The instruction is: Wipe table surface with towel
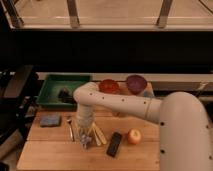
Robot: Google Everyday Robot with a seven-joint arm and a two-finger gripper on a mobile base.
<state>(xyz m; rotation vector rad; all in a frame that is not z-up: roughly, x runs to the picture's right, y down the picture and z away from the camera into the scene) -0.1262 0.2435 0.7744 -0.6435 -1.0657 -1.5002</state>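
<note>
Wooden table surface (45, 152), front left: fingers (85, 136) tight together on grey-blue towel (86, 144).

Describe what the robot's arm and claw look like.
The arm is white, built of thick rounded tube segments with bulbous joints, growing from a broad white body. No cables show. The claw, small and greyish, sits at its tip, low over the front of the table.

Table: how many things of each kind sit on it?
Bowls: 2, orange bowl, purple bowl
Green tray: 1
Apple: 1
Blue pad: 1
Black bar: 1
Metal utensil: 1
Pale sticks: 2
Towel: 1, in the shut gripper at the table front
Light blue thing: 1, by the purple bowl
Total: at least 11, plus a dark clump in the tray
</note>
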